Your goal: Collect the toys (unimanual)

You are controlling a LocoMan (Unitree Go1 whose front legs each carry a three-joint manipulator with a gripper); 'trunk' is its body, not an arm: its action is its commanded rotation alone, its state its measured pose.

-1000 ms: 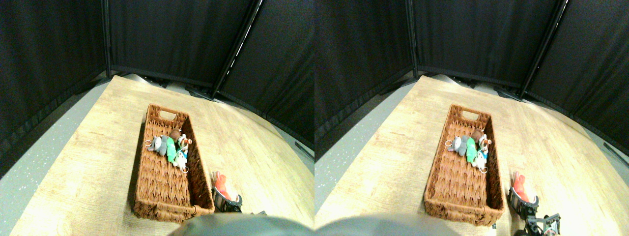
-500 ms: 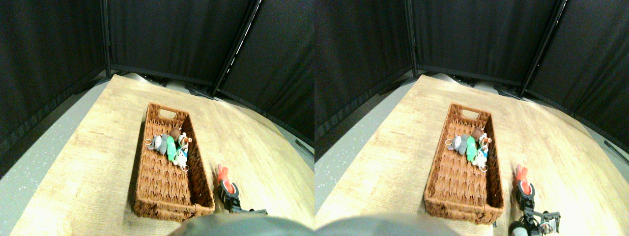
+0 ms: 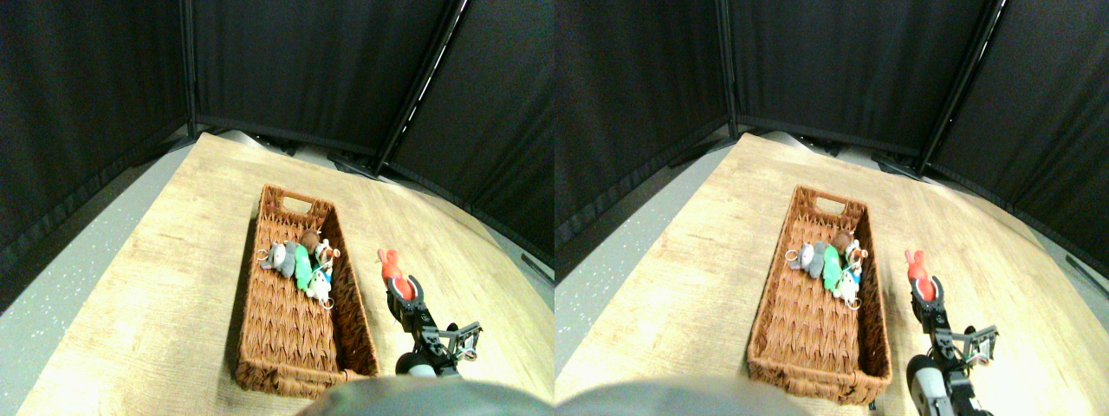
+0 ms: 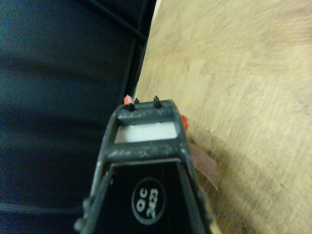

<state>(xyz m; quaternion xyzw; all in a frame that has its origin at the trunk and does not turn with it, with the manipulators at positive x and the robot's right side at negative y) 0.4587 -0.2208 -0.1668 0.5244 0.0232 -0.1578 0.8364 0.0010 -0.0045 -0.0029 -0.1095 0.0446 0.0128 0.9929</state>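
Wooden table (image 3: pixel 156 286); wicker basket (image 3: pixel 286 342) left of the pincer, holding grey, green and white toys (image 3: pixel 299 263). Right pincer (image 3: pixel 405 293), raised beside the basket's right wall, grips the orange-red toy (image 3: pixel 392 265), jaws closed around it.

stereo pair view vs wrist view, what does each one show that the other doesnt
Only the stereo pair view shows the wicker basket with the grey toy, green toy and others inside.

Only the wrist view shows the jaw frame up close.

Both show the right gripper shut on the orange-red toy, the wooden table and black curtains.
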